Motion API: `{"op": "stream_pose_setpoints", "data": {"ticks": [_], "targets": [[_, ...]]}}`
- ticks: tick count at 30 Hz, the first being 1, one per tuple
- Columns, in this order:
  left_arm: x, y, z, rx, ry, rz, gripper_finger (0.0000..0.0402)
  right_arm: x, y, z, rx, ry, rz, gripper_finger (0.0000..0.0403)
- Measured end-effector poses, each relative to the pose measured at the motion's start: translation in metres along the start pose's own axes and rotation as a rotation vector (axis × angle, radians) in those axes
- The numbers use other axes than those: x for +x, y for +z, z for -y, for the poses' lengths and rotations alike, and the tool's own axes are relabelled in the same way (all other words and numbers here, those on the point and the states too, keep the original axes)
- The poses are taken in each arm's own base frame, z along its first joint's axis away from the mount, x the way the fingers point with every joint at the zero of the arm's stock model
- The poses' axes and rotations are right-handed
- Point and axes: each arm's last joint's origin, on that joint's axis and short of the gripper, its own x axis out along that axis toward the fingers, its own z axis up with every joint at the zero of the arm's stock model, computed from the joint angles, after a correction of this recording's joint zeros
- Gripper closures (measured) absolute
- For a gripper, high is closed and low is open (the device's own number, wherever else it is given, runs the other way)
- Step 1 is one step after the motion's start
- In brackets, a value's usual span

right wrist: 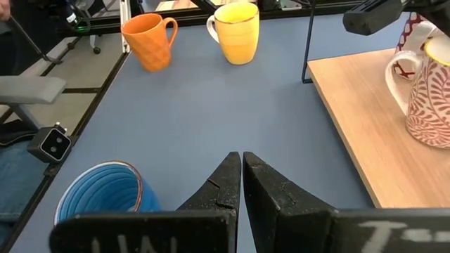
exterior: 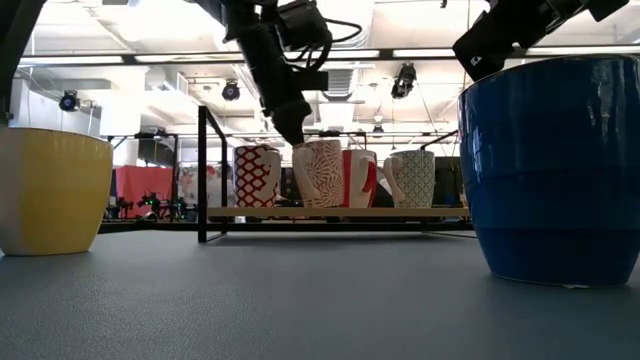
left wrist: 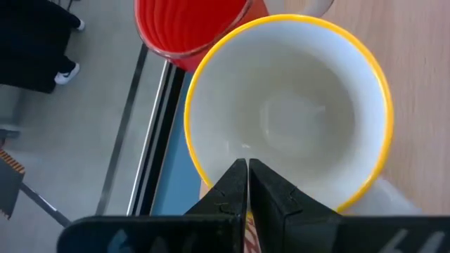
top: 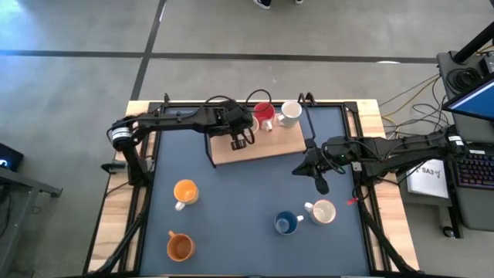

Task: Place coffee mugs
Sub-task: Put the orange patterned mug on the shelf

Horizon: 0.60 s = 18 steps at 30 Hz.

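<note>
The big table (top: pixel 231 232) has a dark blue top. At its far end lies a flat wooden board (top: pixel 270 145). I think this board is the spot where the coffee mugs go.

The low view shows 4 mugs standing up in a row on the board. The red mug (top: pixel 265 113) and a white mug (top: pixel 289 113) sit at the back edge, close together, so there is room for more.

The other 4 mugs wait on the blue top, two of them close together. They are the yellow mug (top: pixel 185 191), the orange mug (top: pixel 180 246), the blue mug (top: pixel 285 223) and a cream mug (top: pixel 323 211).

The left gripper (top: pixel 240 139) reaches over the board from above. It is at the rim of the patterned mug (exterior: pixel 322 175), which stands on the board just beside the red mug. Its fingers (left wrist: pixel 232 193) are fully shut, with no gap. They seem to hold nothing between them. The mug stands upright by itself.

The right gripper (top: pixel 319 184) hangs over the blue top, between the board and the blue mug. Its fingers are pressed together and hold nothing. I think it waits there, out of the way.
</note>
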Motion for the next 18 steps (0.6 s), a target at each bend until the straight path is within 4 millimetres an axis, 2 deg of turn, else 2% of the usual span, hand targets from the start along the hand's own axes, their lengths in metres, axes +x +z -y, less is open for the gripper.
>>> {"op": "stream_pose_setpoints", "data": {"ticks": [10,18], "targets": [[-0.001,0.001,-0.001,-0.052,0.000,0.003,0.0402,0.000,0.000,0.000,0.012,0.000,0.000,0.0394],[-0.017,0.016,-0.009,-0.202,-0.033,0.046,0.0402,0.000,0.000,0.000,0.012,0.000,0.000,0.0394]]}}
